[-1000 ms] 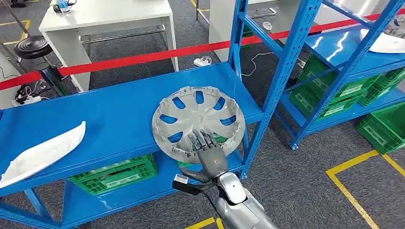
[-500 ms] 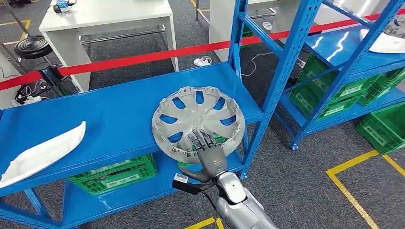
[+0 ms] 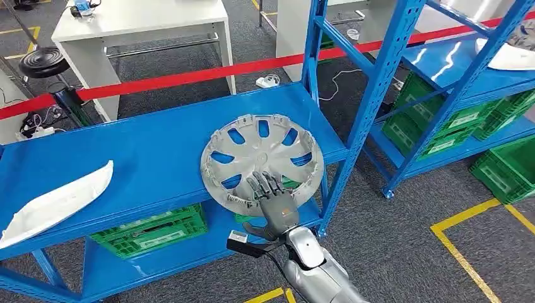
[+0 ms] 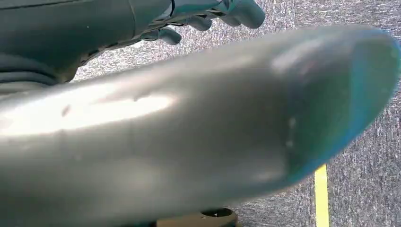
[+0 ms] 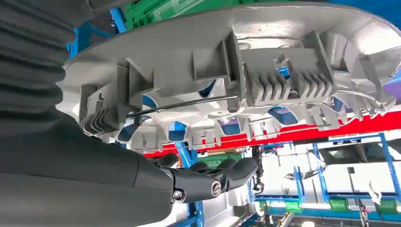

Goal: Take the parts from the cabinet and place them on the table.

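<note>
Head view: a silver hubcap [image 3: 262,162] lies at the blue shelf's [image 3: 151,151] front right corner, overhanging the front edge; the right hand [image 3: 272,203] holds its near rim, fingers [image 3: 265,184] on top. Right wrist view: thumb beneath the rim. Left wrist view: left hand [image 4: 208,12] curled, whether holding anything unclear

Bright, even indoor light; glare streaks the far shelf [image 3: 451,60]; the left wrist view is badly blurred
</note>
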